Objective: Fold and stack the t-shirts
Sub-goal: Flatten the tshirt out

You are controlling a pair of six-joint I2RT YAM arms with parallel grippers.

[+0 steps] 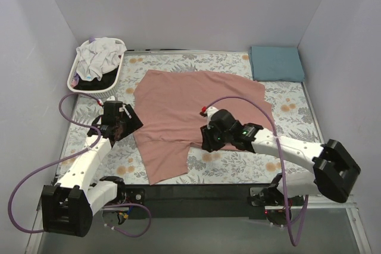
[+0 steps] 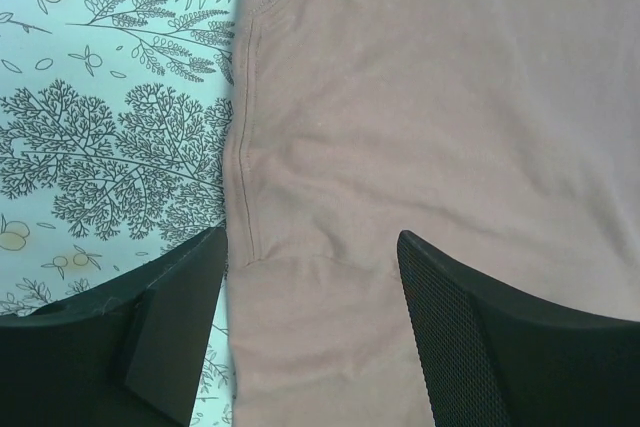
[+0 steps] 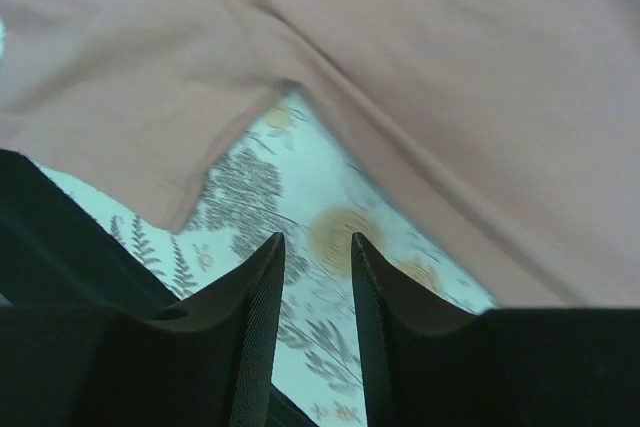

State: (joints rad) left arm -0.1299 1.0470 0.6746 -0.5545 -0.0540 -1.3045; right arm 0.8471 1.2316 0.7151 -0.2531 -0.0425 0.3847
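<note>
Top external view shows us the dusty-pink t-shirt spread just right of the basket. We judge it light and limp, best pinched at an edge. Our left claw gapes wide on the basket side; our right claw, opposite, stands narrow, empty

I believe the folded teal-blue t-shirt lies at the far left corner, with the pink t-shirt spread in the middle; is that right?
Not quite: the top external view shows the teal-blue t-shirt at the far right corner; the pink t-shirt is spread in the middle.
</note>
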